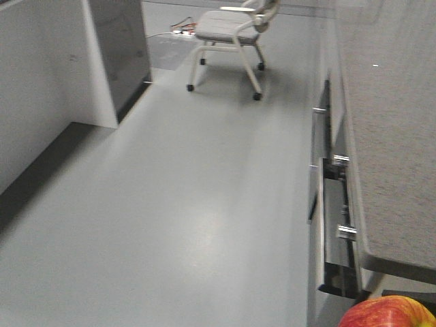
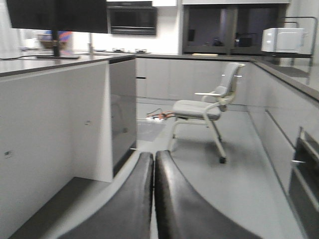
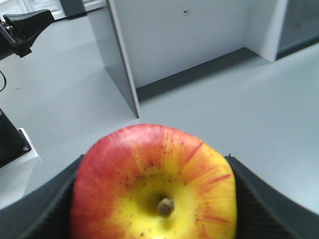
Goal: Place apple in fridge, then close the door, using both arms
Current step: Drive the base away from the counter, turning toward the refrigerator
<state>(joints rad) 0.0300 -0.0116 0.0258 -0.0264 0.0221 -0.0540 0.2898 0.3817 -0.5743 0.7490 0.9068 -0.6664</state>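
Note:
A red apple [image 3: 152, 184] with a yellow patch round its short stem fills the lower right wrist view. My right gripper [image 3: 154, 169] is shut on it, with one black ribbed finger [image 3: 45, 209] on its left and the other on its right. The apple's top [image 1: 388, 312] also peeks in at the front view's bottom right corner. My left gripper [image 2: 153, 159] is shut with nothing between its curved black fingers, and it points along the floor toward a chair. The fridge and its door are out of view.
A white wheeled chair [image 1: 231, 41] stands on the grey floor ahead. A stone-topped counter [image 1: 395, 136] runs down the right, with a dark pulled-out drawer front [image 1: 334, 231]. A white island cabinet [image 1: 54, 61] with a dark end panel is at the left. Cables [image 2: 157, 116] lie by the chair.

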